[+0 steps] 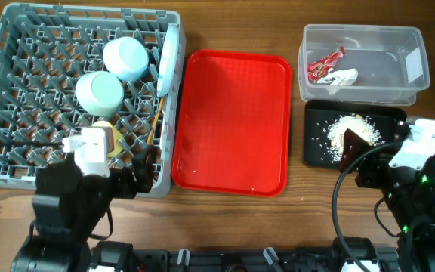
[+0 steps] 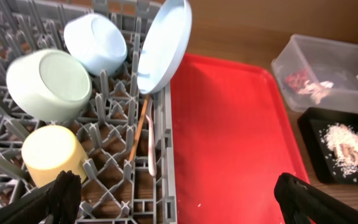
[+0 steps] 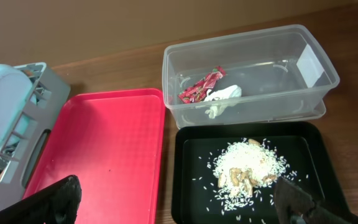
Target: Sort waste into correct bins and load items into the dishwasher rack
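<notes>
All waste [image 1: 327,69] we find in bins [image 1: 399,83], dishes [image 1: 100,92] in the rack [image 1: 21,113]; left end effector [image 2: 179,194] and right end effector [image 3: 179,194] stand apart, empty.

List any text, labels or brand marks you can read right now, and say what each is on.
No text can be read in any view.
Wrapper in the tub: red-and-white print, too crumpled and small to read.
White sticker on the tub wall: no legible writing shows.
Rack, red tray, black tray: no markings seen.
</notes>
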